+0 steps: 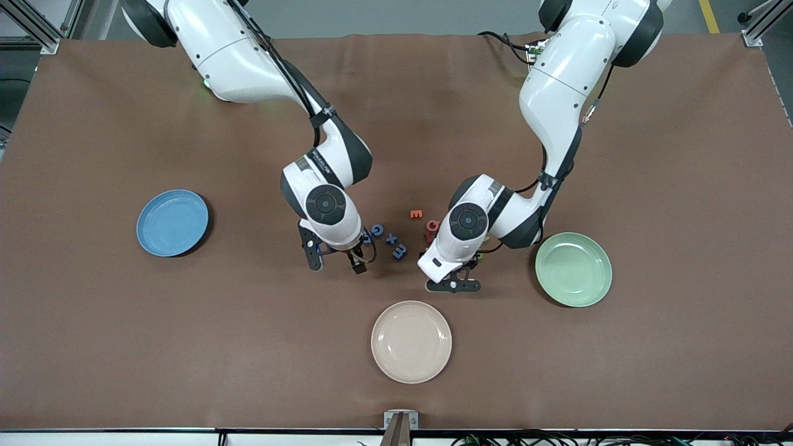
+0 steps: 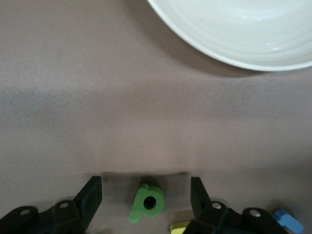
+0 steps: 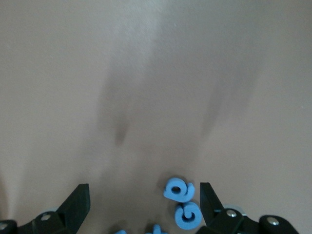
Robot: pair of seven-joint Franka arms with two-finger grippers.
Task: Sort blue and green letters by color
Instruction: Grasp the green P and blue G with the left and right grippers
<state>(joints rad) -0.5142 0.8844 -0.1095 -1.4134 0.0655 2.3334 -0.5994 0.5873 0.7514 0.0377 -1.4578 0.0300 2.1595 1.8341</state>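
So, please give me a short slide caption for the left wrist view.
Left gripper, fingers apart, straddles a green letter on the brown table, near a pale plate.

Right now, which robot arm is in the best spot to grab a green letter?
Left. A green letter lies between the left gripper fingers, which are open. The right gripper has only blue letters near it.

place: robotics lab | evid: alu frame posts (image 1: 37,28), cloth-covered table (image 1: 93,347), cables (image 1: 557,438)
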